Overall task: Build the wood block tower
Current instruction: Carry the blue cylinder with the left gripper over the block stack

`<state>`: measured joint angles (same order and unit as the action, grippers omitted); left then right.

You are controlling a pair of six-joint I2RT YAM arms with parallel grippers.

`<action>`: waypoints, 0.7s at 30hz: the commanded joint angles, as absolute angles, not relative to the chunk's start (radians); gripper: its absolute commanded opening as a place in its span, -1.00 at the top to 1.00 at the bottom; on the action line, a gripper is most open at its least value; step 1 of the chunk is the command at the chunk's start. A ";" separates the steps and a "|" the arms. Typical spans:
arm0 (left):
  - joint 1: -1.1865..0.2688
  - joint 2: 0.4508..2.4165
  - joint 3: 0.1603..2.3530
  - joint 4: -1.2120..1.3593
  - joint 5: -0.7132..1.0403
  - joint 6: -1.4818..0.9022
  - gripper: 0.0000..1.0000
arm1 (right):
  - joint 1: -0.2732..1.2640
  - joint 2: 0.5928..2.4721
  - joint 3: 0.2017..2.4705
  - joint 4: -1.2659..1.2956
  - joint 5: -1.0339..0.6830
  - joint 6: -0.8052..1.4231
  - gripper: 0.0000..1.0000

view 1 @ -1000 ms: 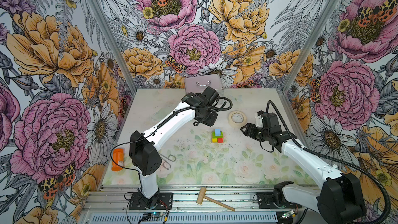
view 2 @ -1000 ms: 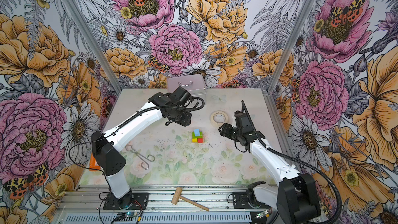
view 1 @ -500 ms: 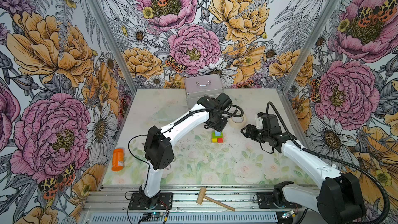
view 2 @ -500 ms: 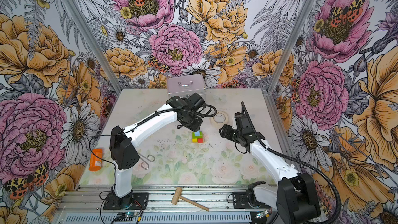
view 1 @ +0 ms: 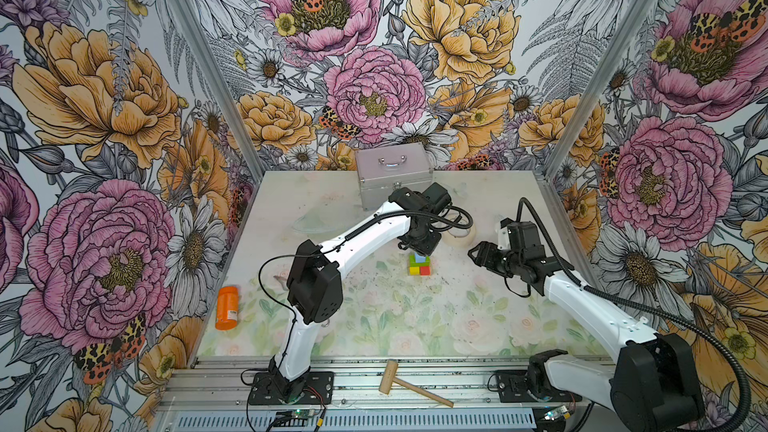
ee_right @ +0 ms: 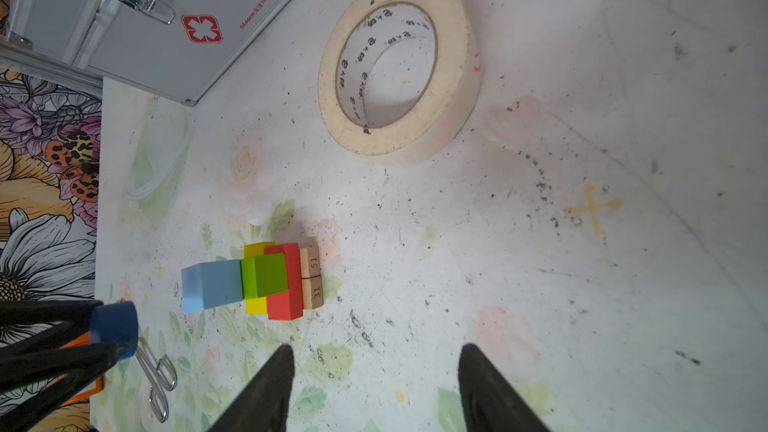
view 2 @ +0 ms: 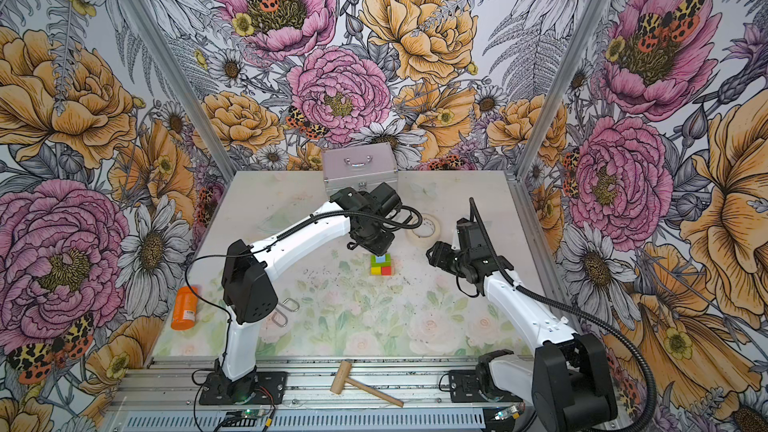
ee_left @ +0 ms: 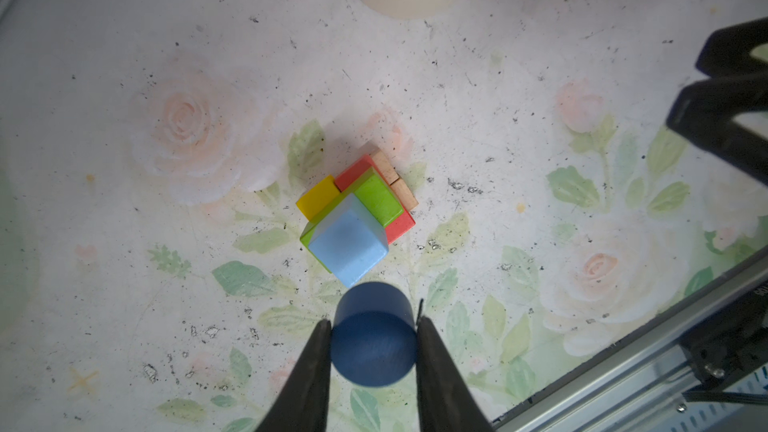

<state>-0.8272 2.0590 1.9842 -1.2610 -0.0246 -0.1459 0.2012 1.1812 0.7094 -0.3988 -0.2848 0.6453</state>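
Observation:
The tower stands mid-table. Two tan bars lie lowest, then a red bar and a yellow bar, a green bar and a light blue cube on top. My left gripper is shut on the dark blue cylinder, held in the air just beside and above the cube, not touching it. In both top views its wrist hides the fingers. To the right of the tower, my right gripper is open and empty.
A masking tape roll lies behind and right of the tower. A silver case stands at the back. Scissors and an orange bottle lie front left. A wooden mallet rests on the front rail.
My left arm has moved a little right and forward to just over the tower, carrying the blue cylinder. The right arm has stayed still.

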 commanded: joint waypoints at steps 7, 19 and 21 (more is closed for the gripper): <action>-0.822 2.092 2.018 -1.275 -0.062 -0.126 0.60 | 0.192 1.177 0.706 -0.373 -0.290 0.632 -0.29; -0.817 2.119 2.039 -1.276 -0.059 -0.123 0.57 | 0.188 1.175 0.709 -0.375 -0.298 0.634 -0.29; -0.814 2.118 2.033 -1.275 -0.062 -0.123 0.57 | 0.188 1.177 0.709 -0.373 -0.299 0.633 -0.29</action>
<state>-0.8246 2.1067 2.0178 -1.2758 -0.0376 -0.1379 0.1947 1.1812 0.7074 -0.3992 -0.2852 0.6453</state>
